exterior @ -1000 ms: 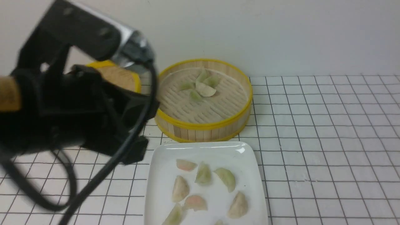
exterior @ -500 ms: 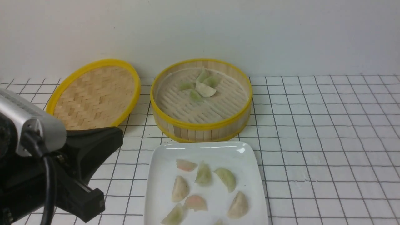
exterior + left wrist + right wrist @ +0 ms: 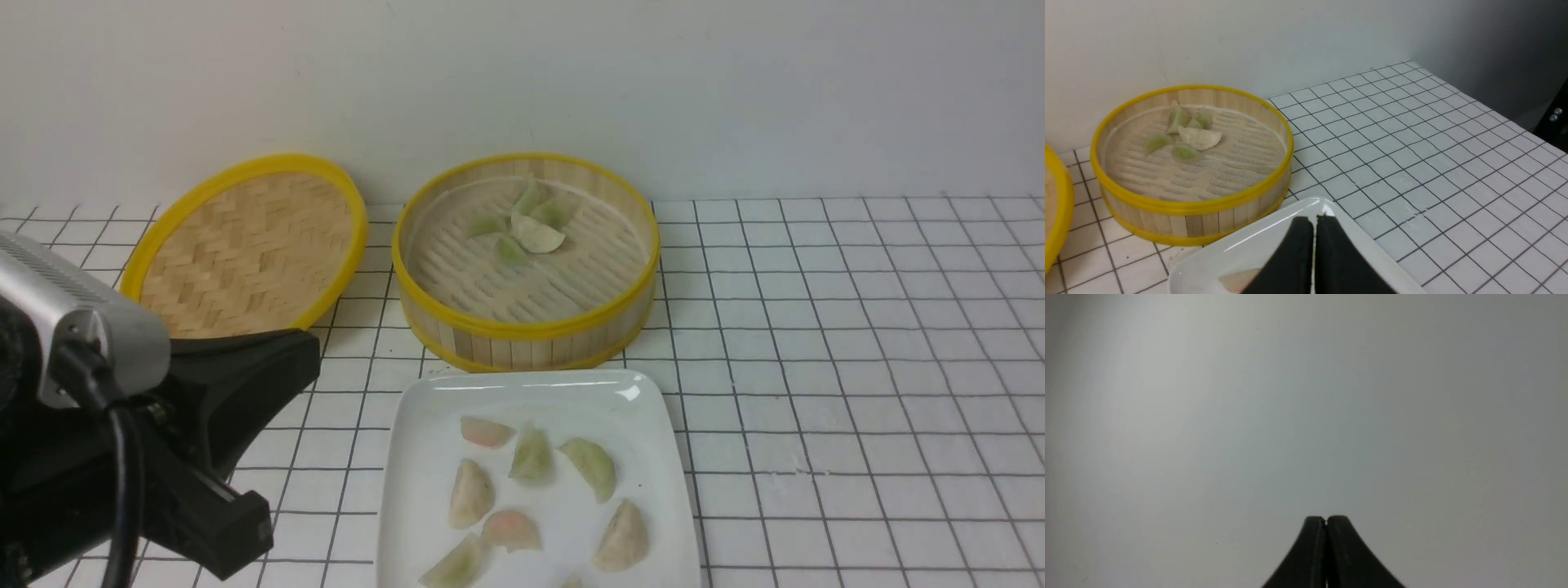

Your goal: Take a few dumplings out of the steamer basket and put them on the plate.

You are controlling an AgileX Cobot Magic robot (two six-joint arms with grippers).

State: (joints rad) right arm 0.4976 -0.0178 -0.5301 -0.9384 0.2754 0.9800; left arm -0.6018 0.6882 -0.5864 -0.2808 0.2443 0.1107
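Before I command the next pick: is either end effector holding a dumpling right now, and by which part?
Nothing is held. The left end effector and right end effector are both shut, empty.

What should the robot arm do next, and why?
Probably open the left pincer and reach toward the steamer basket: it is shut and empty, and five dumplings lie there. The plate already holds several, so stopping could be fine too.

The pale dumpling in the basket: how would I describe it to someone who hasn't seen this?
Find the round steamer basket with yellow rims, behind the white plate. A small cluster of dumplings lies near its far wall. The pale dumpling is the only cream-white one; the four around it are green.
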